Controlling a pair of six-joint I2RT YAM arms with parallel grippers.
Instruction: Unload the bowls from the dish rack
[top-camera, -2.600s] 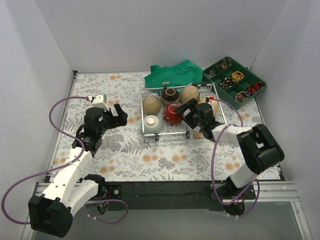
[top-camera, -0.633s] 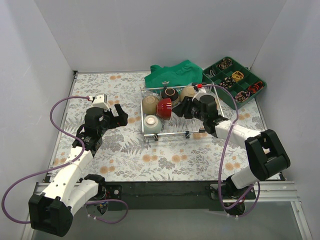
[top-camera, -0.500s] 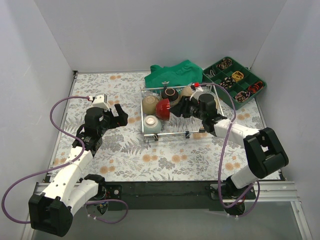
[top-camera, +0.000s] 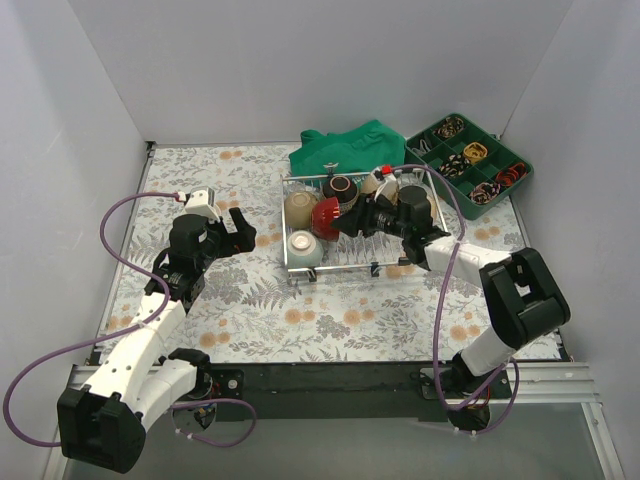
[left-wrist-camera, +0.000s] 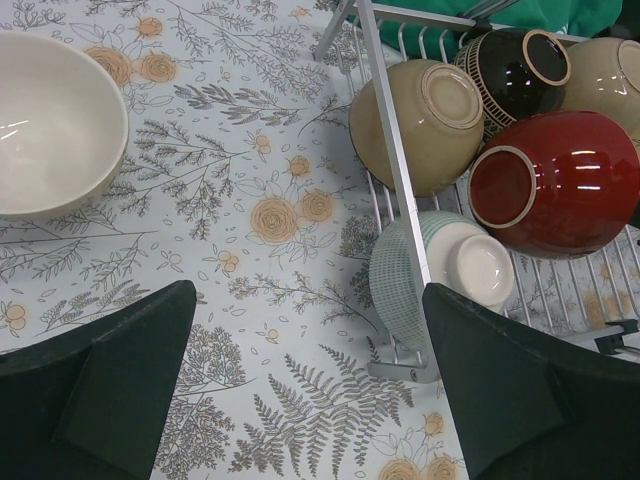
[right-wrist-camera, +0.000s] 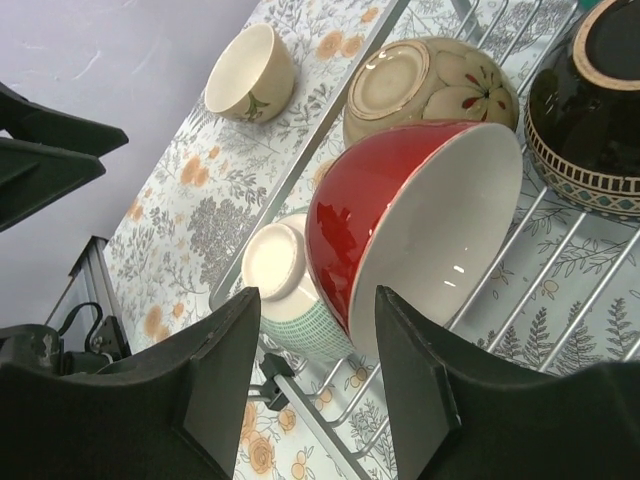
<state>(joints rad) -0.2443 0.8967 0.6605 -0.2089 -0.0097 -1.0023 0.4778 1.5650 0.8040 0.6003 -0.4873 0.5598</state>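
Note:
The silver wire dish rack (top-camera: 340, 268) holds several bowls. A red bowl (top-camera: 327, 216) lies on its side against a tan bowl (top-camera: 301, 207). A dark patterned bowl (top-camera: 341, 188) is behind them. A green-checked bowl (top-camera: 303, 245) sits at the front left corner. My right gripper (top-camera: 352, 222) is partly open inside the rack, with the red bowl's (right-wrist-camera: 400, 220) lower rim in the gap between its fingers (right-wrist-camera: 225, 380). My left gripper (top-camera: 240, 225) hangs open over the tablecloth, just left of the rack's rail (left-wrist-camera: 390, 170). It holds nothing.
A cream bowl (left-wrist-camera: 50, 120) stands upright on the flowered cloth left of the rack. A green cloth (top-camera: 345, 148) lies behind the rack. A green compartment tray (top-camera: 470, 165) sits at the back right. White walls enclose the table.
My right gripper carried the red bowl left and back inside the rack, then its jaws closed partway. The red bowl now leans against the tan bowl. The left arm has not moved.

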